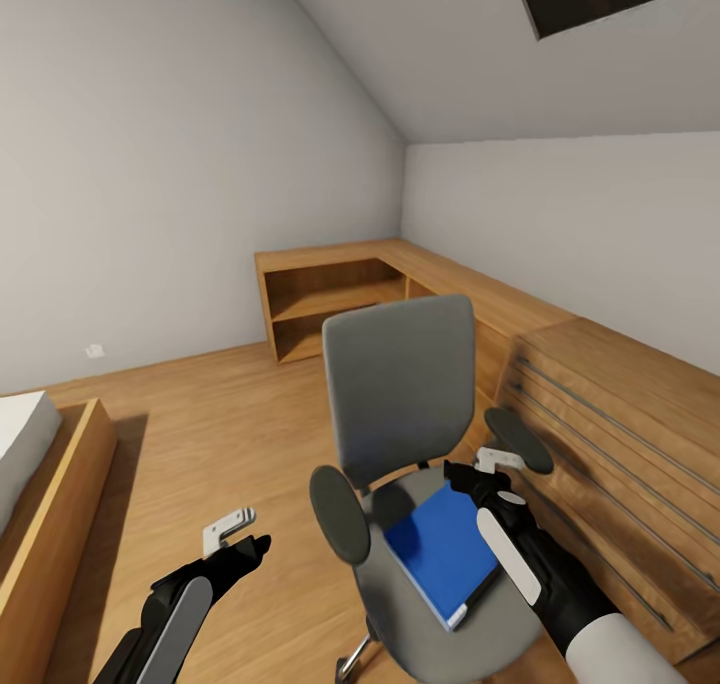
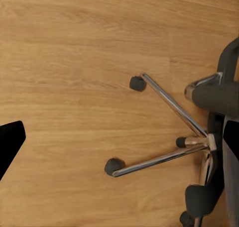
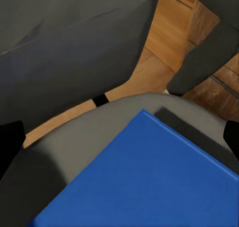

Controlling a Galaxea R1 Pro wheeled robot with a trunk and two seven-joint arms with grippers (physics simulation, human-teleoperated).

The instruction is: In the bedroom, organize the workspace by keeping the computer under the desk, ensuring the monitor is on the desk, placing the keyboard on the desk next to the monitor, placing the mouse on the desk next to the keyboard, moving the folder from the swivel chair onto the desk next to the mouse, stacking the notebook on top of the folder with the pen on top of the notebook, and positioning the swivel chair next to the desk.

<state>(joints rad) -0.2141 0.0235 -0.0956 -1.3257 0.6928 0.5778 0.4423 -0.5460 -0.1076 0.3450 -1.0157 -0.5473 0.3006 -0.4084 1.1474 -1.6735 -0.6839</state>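
The swivel chair [image 1: 400, 384] stands in the middle of the room, grey back upright and black armrests at each side. On its seat [image 1: 420, 624] lies the flat blue folder [image 1: 440, 556], also seen from the right wrist as a blue folder [image 3: 149, 182] on the grey cushion. My right gripper [image 1: 490, 472] hovers open just above the folder's far edge, beside the chair's right armrest [image 1: 520, 439]. My left gripper [image 1: 238, 534] hangs open over bare floor to the left of the chair. The left wrist view looks down on the chair's chrome star base [image 2: 169, 155] and its castors.
A wooden dresser [image 1: 620, 434] with bar handles stands close to the chair on the right. A low wooden shelf unit [image 1: 330, 299] runs along the far walls. A bed frame [image 1: 50, 504] sits at the left. Wooden floor [image 1: 220, 424] lies between bed and chair.
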